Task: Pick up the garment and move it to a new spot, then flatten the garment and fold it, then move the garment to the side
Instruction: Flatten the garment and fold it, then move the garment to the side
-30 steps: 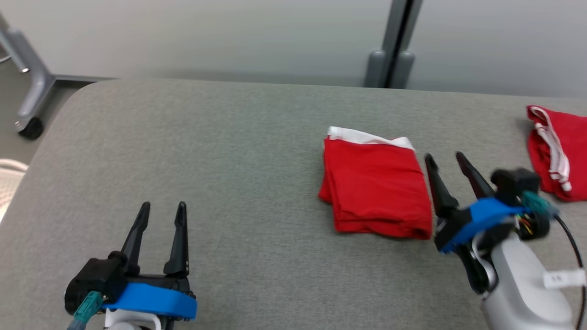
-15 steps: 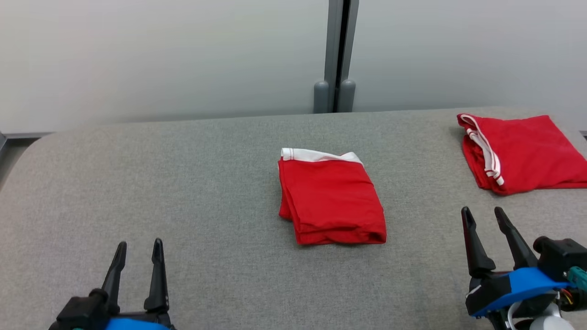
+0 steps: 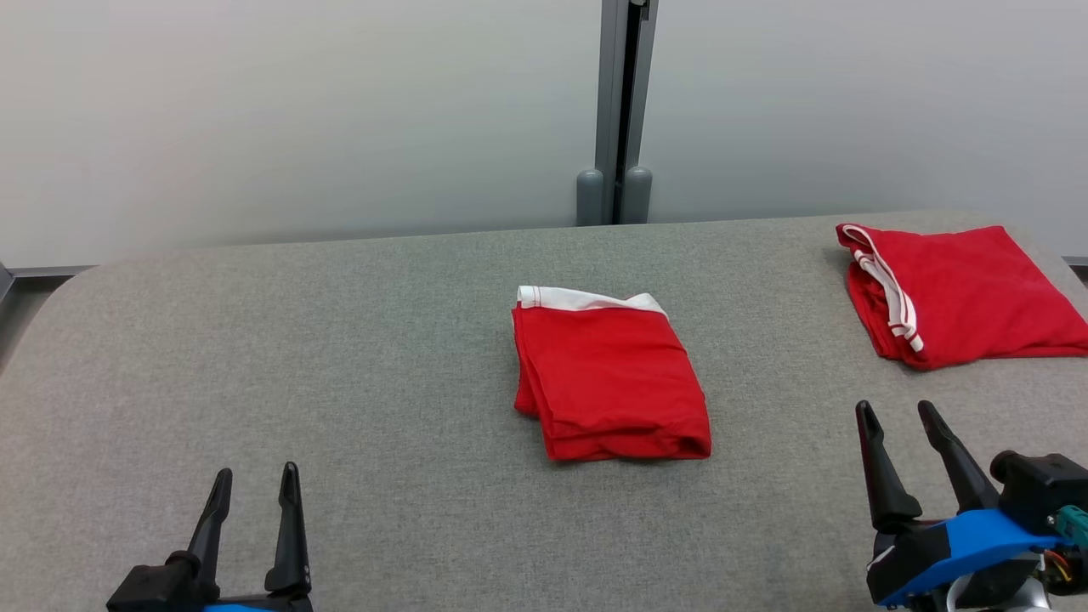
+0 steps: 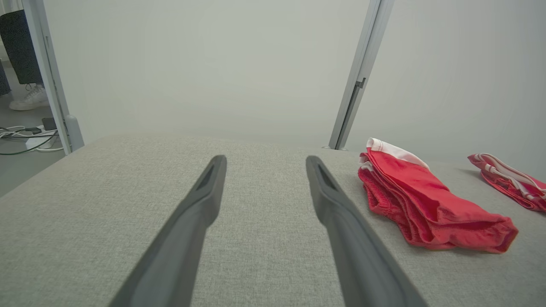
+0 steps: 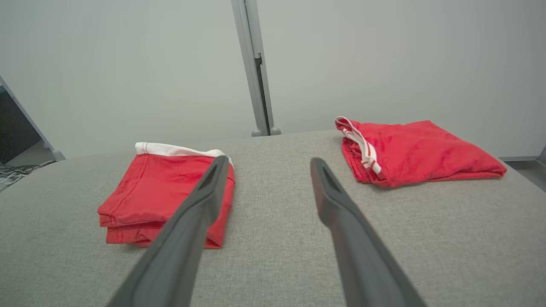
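The left jaws and right jaws are each two long, slim, dark fingers [image 3: 291, 527] tapering to points, with a narrow slot [image 4: 207, 177] near each tip. Behind the right jaws are a black housing [image 3: 1033, 480], a bright blue band [image 3: 969, 535] and a teal connector [image 3: 1073, 517].

garment [image 3: 608, 378]: red, white waistband | second garment [image 3: 956, 289]: red, white-striped band | table [image 3: 340, 357]: grey

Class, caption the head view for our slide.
Folded red garment at centre of the table, second garment far right, left gripper and right gripper open, empty.
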### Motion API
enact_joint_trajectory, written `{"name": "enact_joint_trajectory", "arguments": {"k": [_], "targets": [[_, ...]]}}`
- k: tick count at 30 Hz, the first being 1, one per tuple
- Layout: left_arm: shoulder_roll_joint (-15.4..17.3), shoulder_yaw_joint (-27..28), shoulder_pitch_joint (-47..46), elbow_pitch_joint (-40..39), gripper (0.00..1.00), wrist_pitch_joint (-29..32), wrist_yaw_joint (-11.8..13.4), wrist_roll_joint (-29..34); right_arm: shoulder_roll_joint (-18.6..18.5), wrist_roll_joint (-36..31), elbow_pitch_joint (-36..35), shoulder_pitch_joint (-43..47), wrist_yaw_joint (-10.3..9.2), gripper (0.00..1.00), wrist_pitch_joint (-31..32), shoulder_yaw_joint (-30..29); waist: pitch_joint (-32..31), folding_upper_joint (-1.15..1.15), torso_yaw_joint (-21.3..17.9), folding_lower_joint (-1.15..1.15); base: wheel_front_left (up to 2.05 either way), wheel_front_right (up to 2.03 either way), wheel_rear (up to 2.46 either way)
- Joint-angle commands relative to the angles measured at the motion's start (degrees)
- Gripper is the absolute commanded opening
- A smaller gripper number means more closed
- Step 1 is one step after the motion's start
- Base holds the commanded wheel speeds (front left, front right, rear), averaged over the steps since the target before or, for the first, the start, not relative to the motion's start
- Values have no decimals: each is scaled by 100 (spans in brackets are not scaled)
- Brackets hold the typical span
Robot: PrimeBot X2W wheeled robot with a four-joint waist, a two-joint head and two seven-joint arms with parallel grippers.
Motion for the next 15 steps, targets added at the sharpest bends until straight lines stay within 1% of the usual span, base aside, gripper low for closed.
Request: {"name": "enact_joint_trajectory", "arguments": {"k": [1,15], "targets": [[1,9,-2,2,100,-22,22,2,18,6,-29,90,1,100,25,-21,8,0,10,0,0,0,0],[8,-85,-29,-146,100,48,118,-24,45,-47,87,52,1,100,103,-14,72,0,49,0,0,0,0]]}}
